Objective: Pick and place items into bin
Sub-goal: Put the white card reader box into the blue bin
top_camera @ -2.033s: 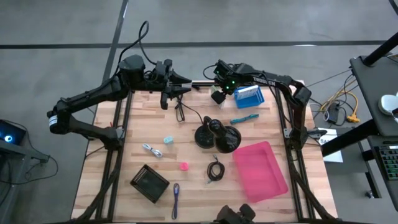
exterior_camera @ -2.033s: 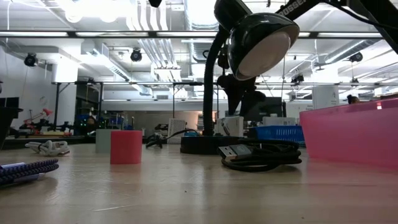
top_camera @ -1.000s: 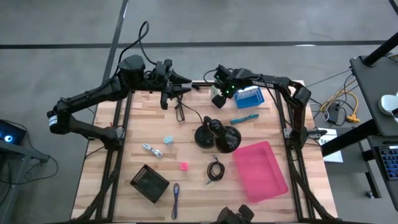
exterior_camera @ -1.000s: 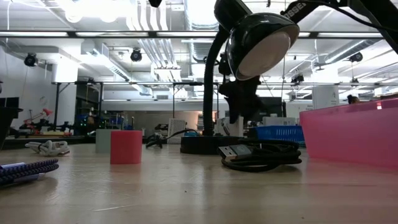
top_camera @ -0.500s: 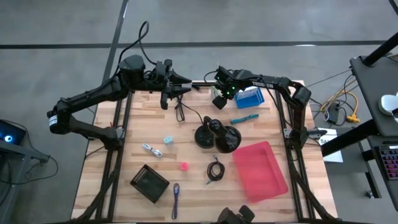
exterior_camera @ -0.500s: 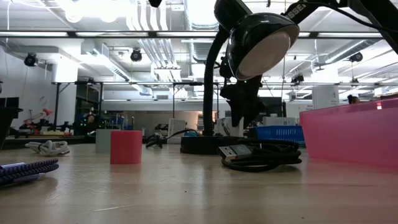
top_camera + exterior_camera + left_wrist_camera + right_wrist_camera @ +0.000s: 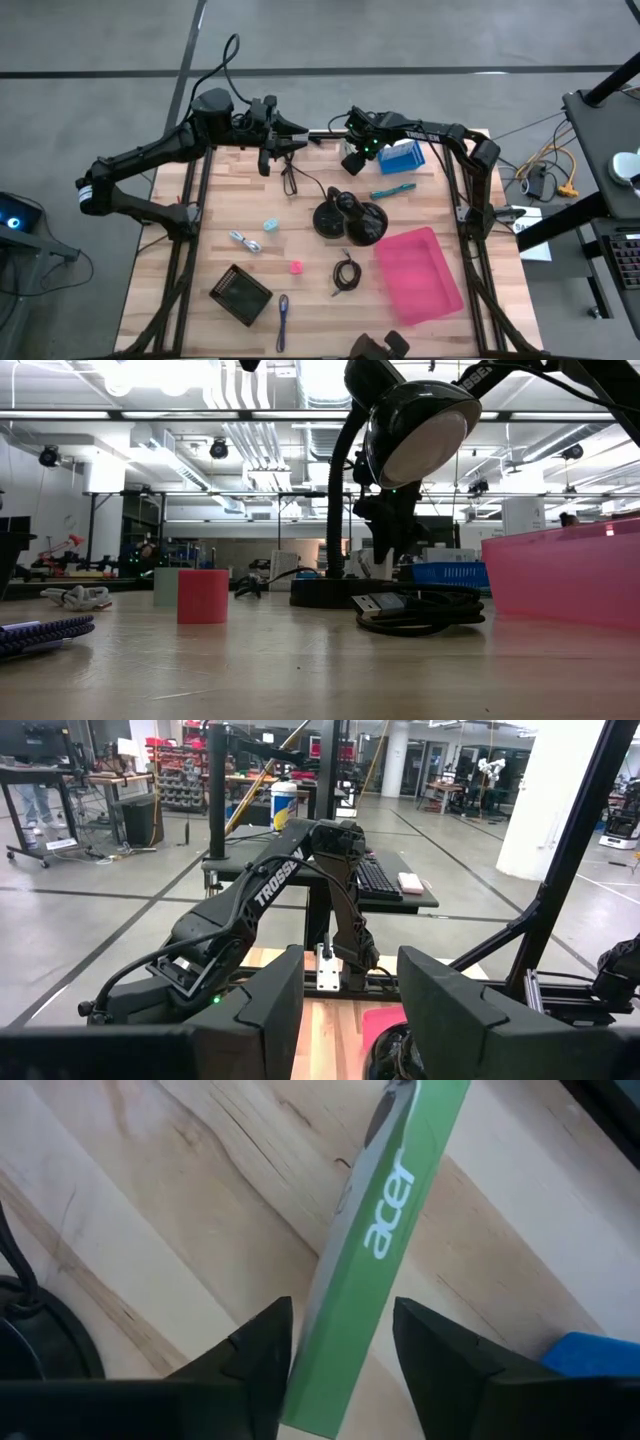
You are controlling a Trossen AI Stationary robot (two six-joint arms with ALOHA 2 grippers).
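Note:
A green-white flat packet [image 7: 375,1245] marked "acer" stands on one long edge on the wood near the table's far edge, beside a blue tray [image 7: 402,155]. My right gripper [image 7: 352,160] points steeply down over the packet and is closing around it [image 7: 340,1350]. In the low view this gripper [image 7: 385,550] shows behind the black lamp [image 7: 400,430]. My left gripper [image 7: 296,142] hangs level above the far left edge, open and with nothing in it [image 7: 350,1010]. The pink bin [image 7: 418,275] lies at the near right. My right gripper has the packet's two broad sides [image 7: 385,1320] between its two fingers [image 7: 440,1350], near one end of the packet. It comes from above, slanting, with the fingers across the packet's length. The packet rests on the table on its long edge.
On the table lie a teal marker [image 7: 392,189], a coiled black cable [image 7: 346,272], a pink cube [image 7: 296,267], a pale-blue cube [image 7: 270,226], a bundled white cable [image 7: 245,241], a bundled purple cable [image 7: 283,318] and a black square block [image 7: 240,293]. The lamp [image 7: 348,217] stands mid-table.
My right gripper has stayed over the packet and begun to draw its fingers together around it. The packet has not moved.

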